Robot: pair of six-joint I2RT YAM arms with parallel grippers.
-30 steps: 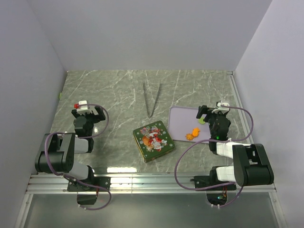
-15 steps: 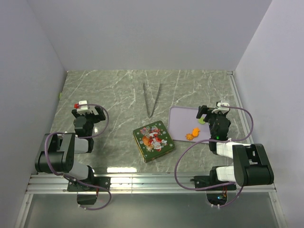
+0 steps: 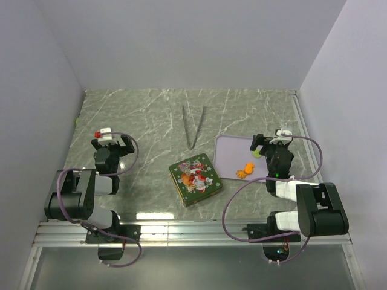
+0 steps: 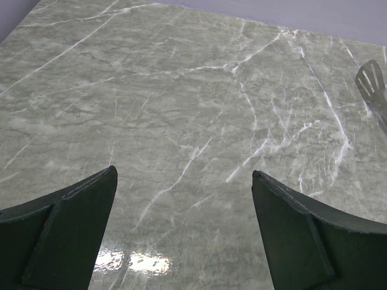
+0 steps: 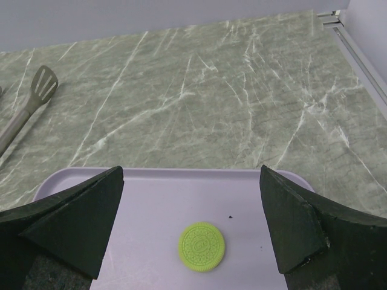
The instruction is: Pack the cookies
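Nothing has shifted since a second ago: both arms sit where they were, and every object on the grey-green marbled table (image 3: 145, 115) lies in the same spot.

Your left gripper (image 4: 183, 174) hangs above bare table on the left side, its two dark fingers spread wide with nothing between them. Your right gripper (image 5: 190, 170) is spread just as wide and also empty, poised over the far right part of the pale lavender rectangular tray (image 3: 233, 148).

The cookies (image 3: 245, 170), a small cluster of orange pieces, lie on the tray near its front edge, just left of the right arm. A lime-green round disc with an embossed face (image 5: 201, 246) lies flat on the same tray, apart from the orange cluster and directly below the right gripper's open span (the wrist view shows it between the two fingers, untouched).

The green square tin with a red-and-white decorated lid (image 3: 195, 179) sits closed on the table just left of the tray. Its lid carries a printed picture, but any lettering is too small to read. The embossing on the green disc is likewise too fine to make out.

The grey metal tongs (image 3: 193, 127) lie farther back, near the table's middle.
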